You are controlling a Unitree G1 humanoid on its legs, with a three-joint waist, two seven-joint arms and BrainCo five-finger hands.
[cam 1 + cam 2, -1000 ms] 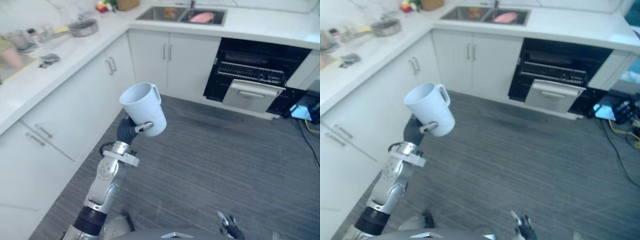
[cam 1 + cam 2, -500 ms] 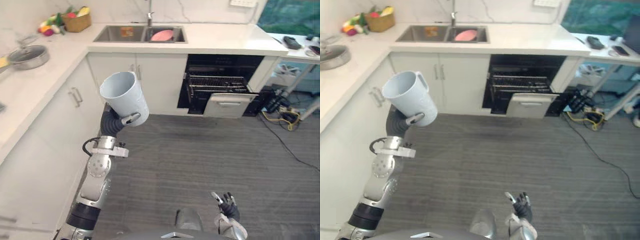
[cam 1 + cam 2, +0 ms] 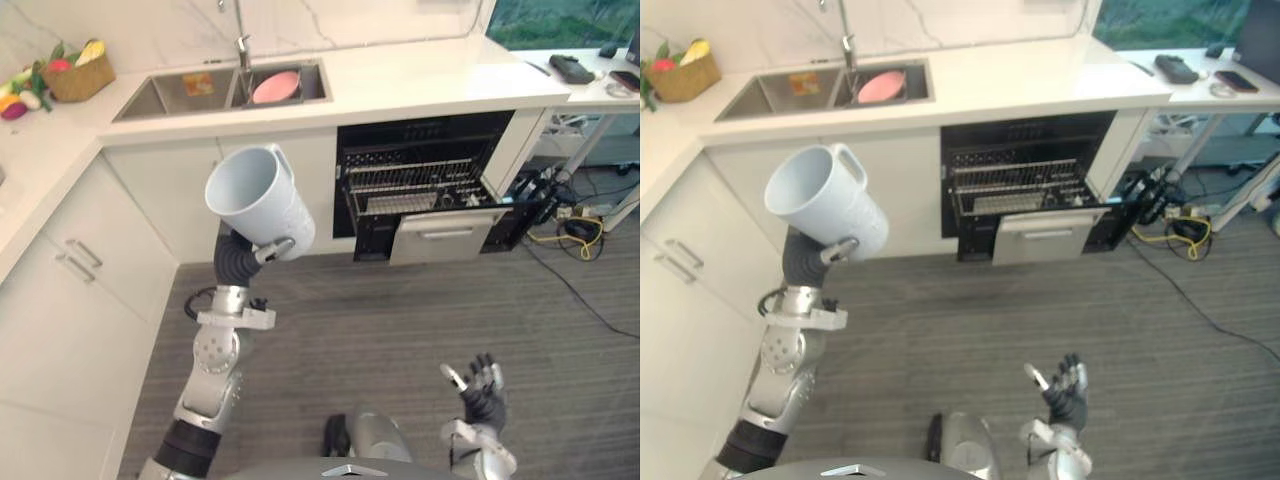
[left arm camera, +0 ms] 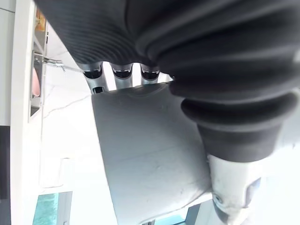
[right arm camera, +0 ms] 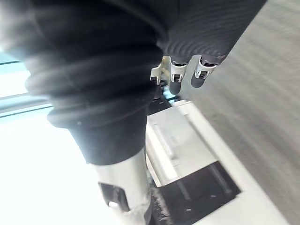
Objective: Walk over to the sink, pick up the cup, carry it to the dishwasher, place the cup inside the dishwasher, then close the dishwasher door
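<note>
While left hand (image 3: 271,248) fingers (image 4: 123,73) clasp it, one cup (image 3: 258,203) aloft; right hand (image 3: 482,393) fingers relaxed.

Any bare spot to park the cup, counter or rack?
Bare: counter between the sink and the desk, right above the dishwasher rack, which looks empty too. Crowded: pink plate in the right basin, fruit basket at the far left. Cup sits in the left hand.

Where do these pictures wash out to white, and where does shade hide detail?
Right wrist view: white glare swamps one side, beside the right hand. Left wrist view: the background behind the cup blows out. Left eye view: the dishwasher cavity lies in deep shade.
</note>
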